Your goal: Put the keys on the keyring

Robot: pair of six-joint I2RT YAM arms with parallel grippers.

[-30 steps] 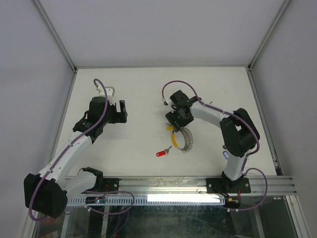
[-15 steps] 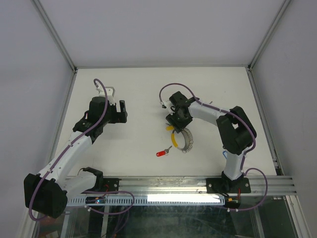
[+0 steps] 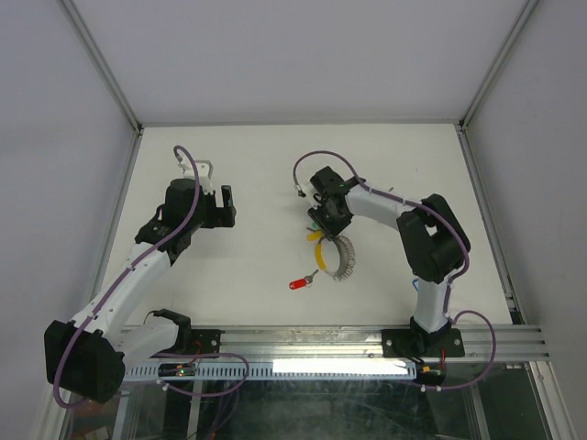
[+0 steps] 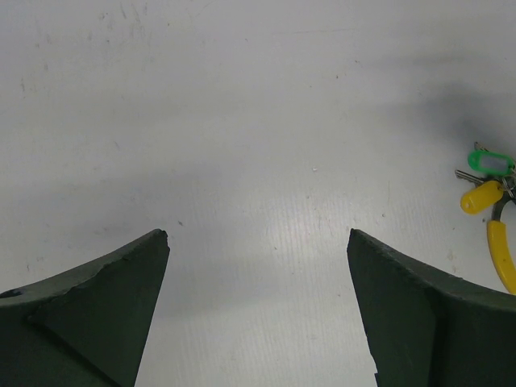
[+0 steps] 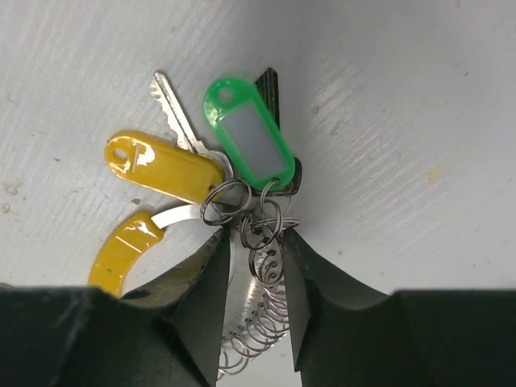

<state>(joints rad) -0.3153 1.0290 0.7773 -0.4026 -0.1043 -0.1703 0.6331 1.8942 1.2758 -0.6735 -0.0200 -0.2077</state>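
Observation:
In the right wrist view my right gripper (image 5: 254,238) is shut on the end of the coiled silvery keyring (image 5: 262,318), right where several small split rings gather. A key with a green tag (image 5: 250,143) and a key with a yellow tag (image 5: 161,168) hang from those rings and lie on the table. A yellow sleeve (image 5: 121,251) covers part of the loop. In the top view the right gripper (image 3: 323,225) sits at the keyring's (image 3: 343,260) far end. A red-tagged key (image 3: 299,283) lies apart, nearer the arms. My left gripper (image 3: 227,206) is open and empty. A blue tag shows partly beside the right arm.
The white table (image 3: 257,165) has a metal rail (image 3: 367,339) along its near edge and grey walls around it. The left wrist view shows the green tag (image 4: 490,162), yellow tag (image 4: 481,196) and yellow sleeve (image 4: 501,254) at its right edge.
The right wrist has shifted a little to the left and turned over the keyring's far end, its elbow swinging in. The left arm and the red key have not moved.

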